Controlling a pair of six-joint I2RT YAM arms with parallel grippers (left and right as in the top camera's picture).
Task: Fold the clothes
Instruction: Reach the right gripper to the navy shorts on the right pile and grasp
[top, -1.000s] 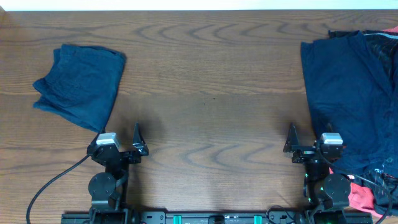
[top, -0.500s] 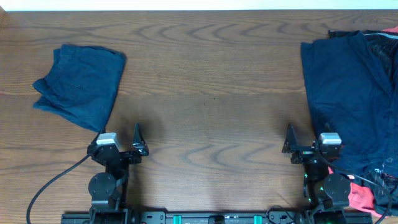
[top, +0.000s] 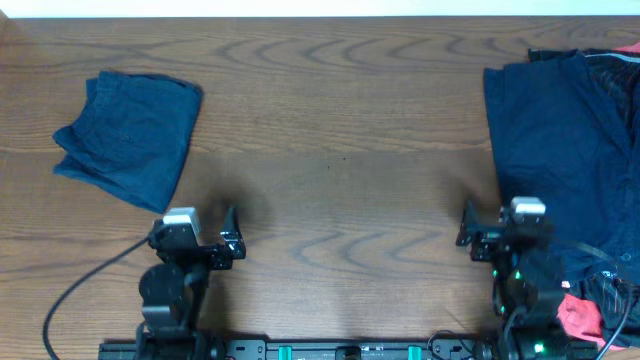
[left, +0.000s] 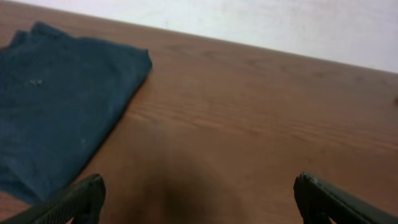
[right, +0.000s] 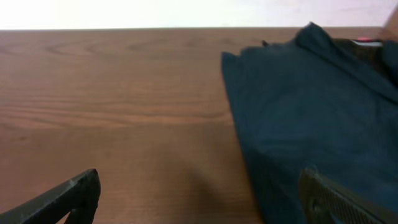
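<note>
A folded dark navy garment (top: 125, 135) lies on the wooden table at the far left; it also shows in the left wrist view (left: 56, 106). A spread pile of dark navy clothes (top: 565, 150) covers the right side and shows in the right wrist view (right: 311, 118). My left gripper (top: 195, 232) is open and empty over bare table just below and right of the folded garment (left: 199, 186). My right gripper (top: 503, 228) is open and empty at the left edge of the pile (right: 200, 180), with its right finger over the cloth.
A red cloth (top: 575, 318) lies under the pile at the near right corner. A black cable (top: 80, 295) runs from the left arm to the front edge. The table's far edge meets a white wall (left: 280, 25).
Both arms have shifted a little and their wrists have tilted, so the grippers sit slightly differently. Neither the folded garment nor the pile has moved.
</note>
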